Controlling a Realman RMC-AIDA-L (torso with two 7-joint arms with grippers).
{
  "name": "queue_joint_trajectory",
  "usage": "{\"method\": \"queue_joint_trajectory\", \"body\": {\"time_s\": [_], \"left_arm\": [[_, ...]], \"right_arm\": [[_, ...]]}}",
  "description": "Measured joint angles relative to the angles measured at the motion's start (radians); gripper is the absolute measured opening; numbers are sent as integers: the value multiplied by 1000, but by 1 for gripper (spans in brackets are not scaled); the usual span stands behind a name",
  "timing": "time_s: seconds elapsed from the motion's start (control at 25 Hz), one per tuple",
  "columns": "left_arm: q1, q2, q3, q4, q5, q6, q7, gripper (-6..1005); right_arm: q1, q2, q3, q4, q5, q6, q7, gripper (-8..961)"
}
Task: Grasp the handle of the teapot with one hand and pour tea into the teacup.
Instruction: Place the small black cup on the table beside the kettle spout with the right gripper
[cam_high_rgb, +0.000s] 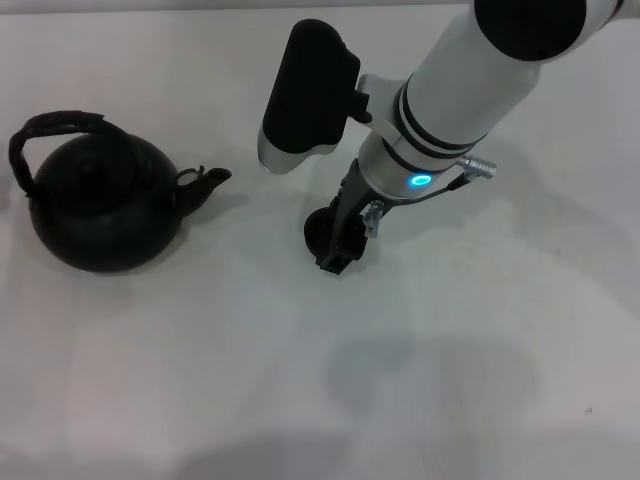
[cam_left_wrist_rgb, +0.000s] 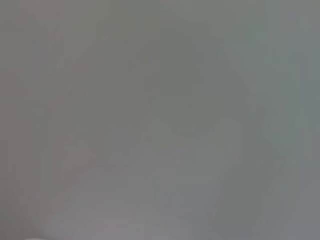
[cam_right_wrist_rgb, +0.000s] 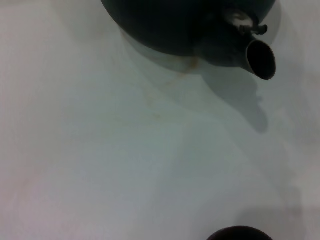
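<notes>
The matte black teapot (cam_high_rgb: 105, 205) stands at the left of the white table, its short spout (cam_high_rgb: 205, 182) pointing right. Over its lid arches the rough dark handle (cam_high_rgb: 55, 125), with nothing holding it. My right gripper (cam_high_rgb: 338, 255) reaches down from the upper right to the table's middle, right against the small dark teacup (cam_high_rgb: 318, 232), which it partly covers. The right wrist view shows the teapot (cam_right_wrist_rgb: 170, 25) with its spout's mouth (cam_right_wrist_rgb: 260, 57), and a sliver of the teacup (cam_right_wrist_rgb: 240, 234) at the picture's edge. The left wrist view is plain grey, and the left gripper shows nowhere.
The white table top (cam_high_rgb: 450, 380) extends bare to the front and right. My right arm's white forearm (cam_high_rgb: 470, 90) and its black housing (cam_high_rgb: 310, 90) hang over the far middle of the table.
</notes>
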Motion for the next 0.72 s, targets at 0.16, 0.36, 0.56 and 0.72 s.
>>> {"method": "queue_joint_trajectory", "body": {"time_s": [0.16,0.36,0.56,0.72], "left_arm": [[4,0,0,0,-1,-1,0,654],[6,0,0,0,-1,0,0,654],[11,0,0,0,-1,1,0,653],[14,0,0,0,-1,4,0,652]], "right_arm": [[1,0,0,5,1,0,0,773],[-6,0,-1,0,0,0,-18,776],[-8,0,-3,0,-3,5,-27,778],[-9,0,4,-2,-1,4,-32,791]]}}
